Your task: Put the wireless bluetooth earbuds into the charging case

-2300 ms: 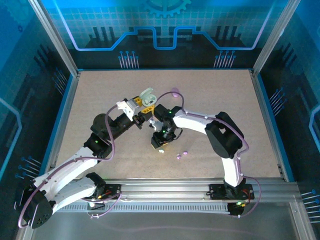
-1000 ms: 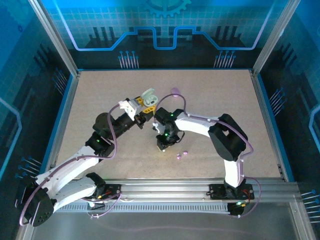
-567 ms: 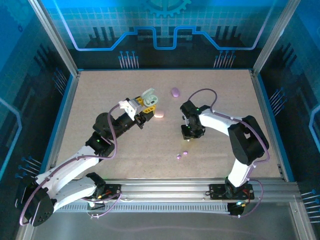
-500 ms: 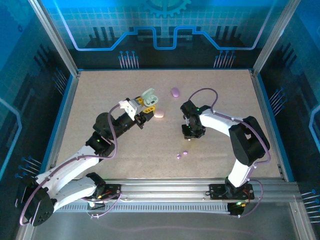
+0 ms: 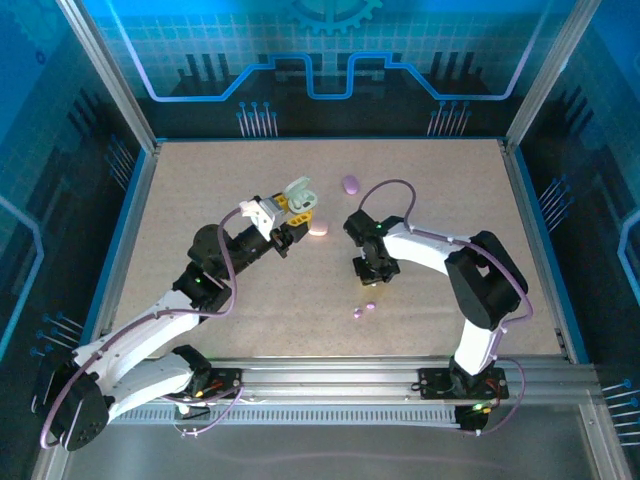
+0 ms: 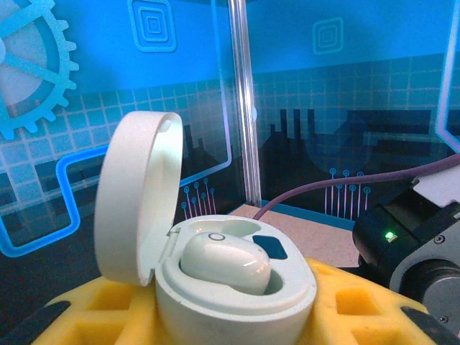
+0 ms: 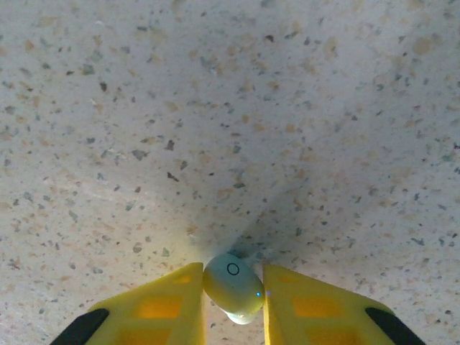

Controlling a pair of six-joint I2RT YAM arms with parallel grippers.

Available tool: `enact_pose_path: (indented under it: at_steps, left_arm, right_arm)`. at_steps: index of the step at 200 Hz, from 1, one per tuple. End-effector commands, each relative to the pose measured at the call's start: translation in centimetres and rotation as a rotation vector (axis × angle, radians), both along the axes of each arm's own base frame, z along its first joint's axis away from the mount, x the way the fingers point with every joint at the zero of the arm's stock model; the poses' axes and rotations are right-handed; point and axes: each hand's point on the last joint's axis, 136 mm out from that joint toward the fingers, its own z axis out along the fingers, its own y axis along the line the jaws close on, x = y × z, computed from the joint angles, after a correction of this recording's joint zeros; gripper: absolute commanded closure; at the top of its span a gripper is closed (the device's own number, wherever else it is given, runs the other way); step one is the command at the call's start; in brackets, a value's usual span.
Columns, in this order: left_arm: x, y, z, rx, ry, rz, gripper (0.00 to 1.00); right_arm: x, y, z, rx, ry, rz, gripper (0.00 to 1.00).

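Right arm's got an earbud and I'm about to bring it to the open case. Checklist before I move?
1. Grip on the held earbud by the right gripper: ok, pinched between the fingers.
2. Hold on the case by the left gripper: ok.
3. Is the lid swung open: ok.
4. Free slot beside the seated earbud: ok.
5. Turn of the held earbud to fit that slot: cannot tell.
6. Path past the pink case: cannot tell.

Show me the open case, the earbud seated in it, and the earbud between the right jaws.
case [image 6: 138,194]: left wrist view, on its open lid.
seated earbud [image 6: 226,262]: left wrist view, its rounded top.
pinched earbud [image 7: 231,282]: right wrist view, its middle.
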Motion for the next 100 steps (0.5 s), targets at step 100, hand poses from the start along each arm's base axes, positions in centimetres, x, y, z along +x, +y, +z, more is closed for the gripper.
enact_pose_path:
  at_steps: [100]
  left_arm:
    - [-0.3,-0.2,1.8,-0.049,-0.03,-0.022,0.63]
  right_arm:
    - [-2.4,3.1,0.6,0.047,0.059,0.076,0.69]
